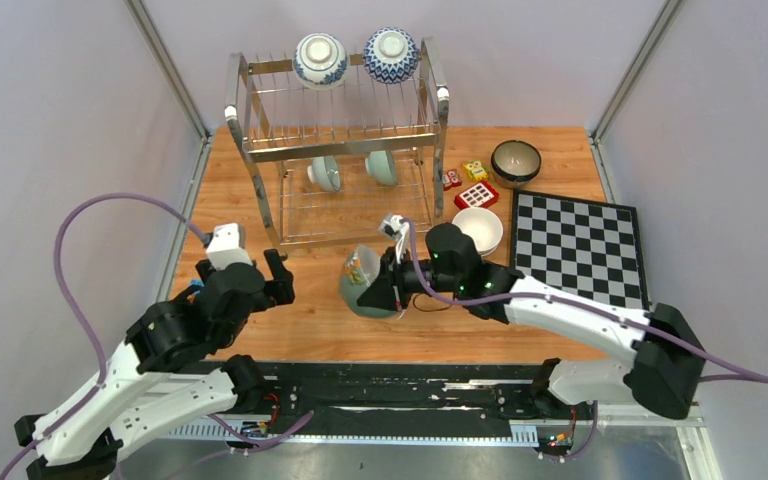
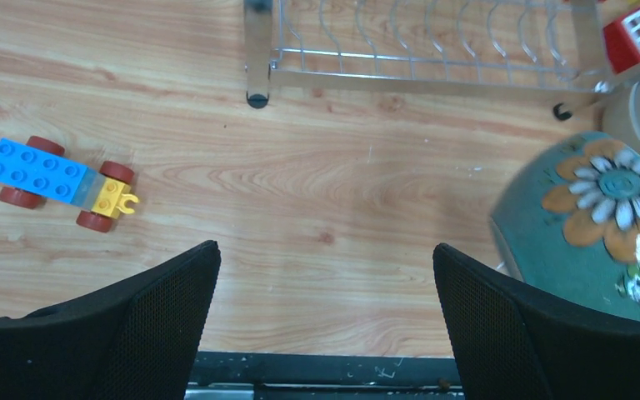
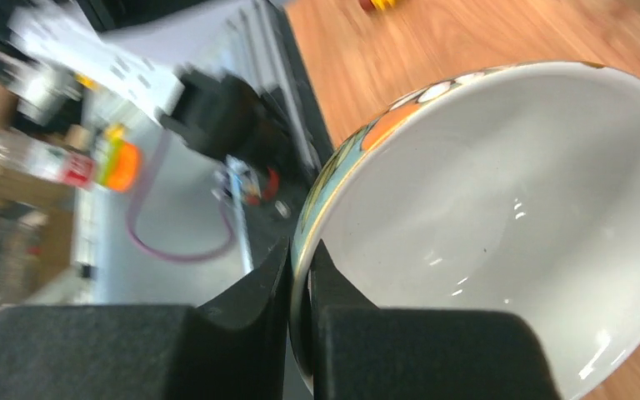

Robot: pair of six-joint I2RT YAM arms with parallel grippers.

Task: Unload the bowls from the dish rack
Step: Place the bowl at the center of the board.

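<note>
Right wrist view shows the right gripper (image 3: 300, 275) pinched shut on the rim of a teal flowered bowl (image 3: 500, 225), tipped on edge well above the table (image 1: 310, 325) just before the dish rack (image 1: 338, 148). Glazed ceramic looks stiff, slick, weighty and breakable, so the rim pinch suits it but could let it swing or slip. Four bowls (image 1: 320, 58) wait on the rack; the left gripper (image 2: 325, 283) hangs wide open over bare wood, the roomier side, while a white bowl (image 1: 480, 230) and chessboard (image 1: 580, 245) crowd the right.
</note>
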